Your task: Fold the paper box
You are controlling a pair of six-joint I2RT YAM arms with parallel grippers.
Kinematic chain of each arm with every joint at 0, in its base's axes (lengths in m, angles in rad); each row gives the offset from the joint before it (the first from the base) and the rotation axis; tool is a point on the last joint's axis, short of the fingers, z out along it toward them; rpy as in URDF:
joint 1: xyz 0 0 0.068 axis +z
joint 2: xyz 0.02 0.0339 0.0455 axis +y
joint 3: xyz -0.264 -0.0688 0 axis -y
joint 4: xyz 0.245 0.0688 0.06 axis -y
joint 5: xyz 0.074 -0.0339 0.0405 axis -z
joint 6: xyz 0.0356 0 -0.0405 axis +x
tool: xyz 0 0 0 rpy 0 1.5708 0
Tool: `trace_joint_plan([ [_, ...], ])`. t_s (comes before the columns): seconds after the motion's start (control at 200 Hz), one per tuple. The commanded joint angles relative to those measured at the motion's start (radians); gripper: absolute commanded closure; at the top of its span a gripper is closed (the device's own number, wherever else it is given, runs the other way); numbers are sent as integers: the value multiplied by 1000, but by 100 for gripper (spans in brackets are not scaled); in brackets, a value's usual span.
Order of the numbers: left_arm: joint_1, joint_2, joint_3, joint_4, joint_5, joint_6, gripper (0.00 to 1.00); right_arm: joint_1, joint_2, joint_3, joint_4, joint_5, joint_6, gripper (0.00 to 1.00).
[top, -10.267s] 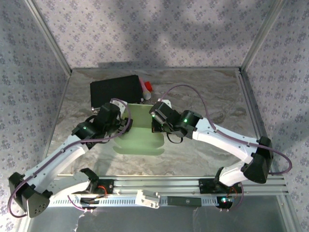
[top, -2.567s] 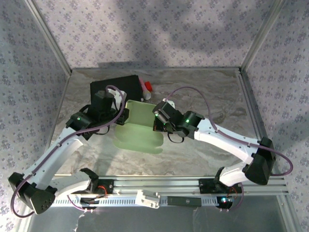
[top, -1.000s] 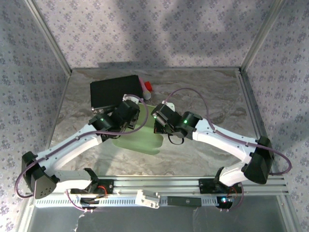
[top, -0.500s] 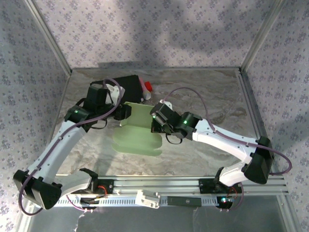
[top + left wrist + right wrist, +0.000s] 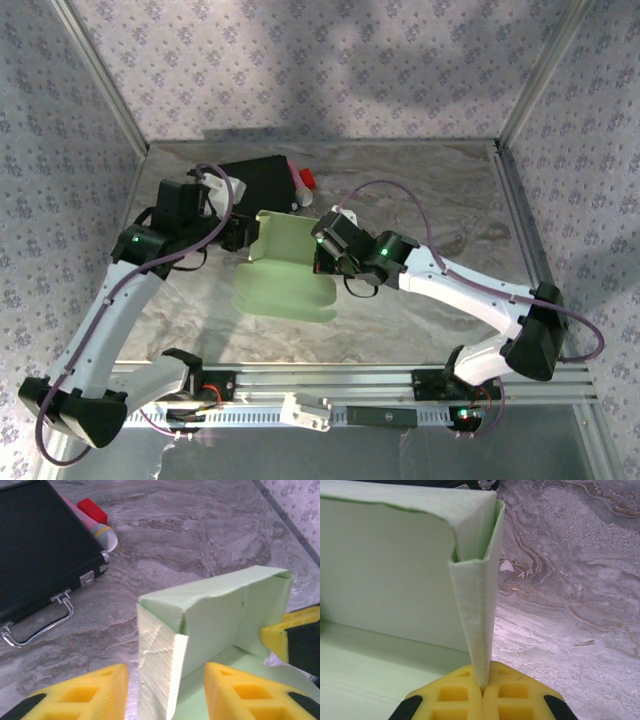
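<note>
paper box (image 5: 285, 265): mid-table, just near and right of case (image 5: 245, 185), between the 2 grippers. partly formed, judging by the walls. on the left, side wall raised and turned at a creased corner into the back wall. back wall upright across the far edge. on the right, end flap folded double and stood up against the back wall's end. base held up off the table (image 5: 430, 200) by the right gripper. near part flat, rounded, lying toward the arm bases, not yet lifted. top open, nothing tucked or closed. roughly midway by this reading: far walls up, near flaps and any locking tabs left to do. thin card, so likely to spring open once released.

left gripper (image 5: 238, 232): jaws apart, reaching at the box's left corner from the case side. in the wrist view, 1 pad (image 5: 85, 690) outside the left wall and 1 inside, wall edge between them, a gap on both sides. no contact visible, nothing held.

right gripper (image 5: 322, 255): jaws closed tight, pads (image 5: 455, 692) pinching the bottom of the doubled flap at the right corner, keeping that corner upright.
</note>
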Motion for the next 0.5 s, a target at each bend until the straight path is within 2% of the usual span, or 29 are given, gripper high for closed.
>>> trace_joint_plan([
  [0.0, 19, 6, -17, 18, 75, 22, 62, -2, -4, 23, -4, -8, -18, 100],
  [0.15, 21, 39, -23, 25, 135, 36, 65, -3, -4, 23, -6, -7, -19, 100],
  [0.25, 23, 43, -32, 36, 133, 34, 65, -3, -5, 25, -8, -7, -21, 100],
  [0.405, 32, 52, -36, 49, 139, 29, 73, -1, -5, 29, -7, -9, -21, 100],
  [0.495, 32, 56, -36, 55, 151, 31, 74, -1, -3, 29, -7, -8, -22, 100],
])
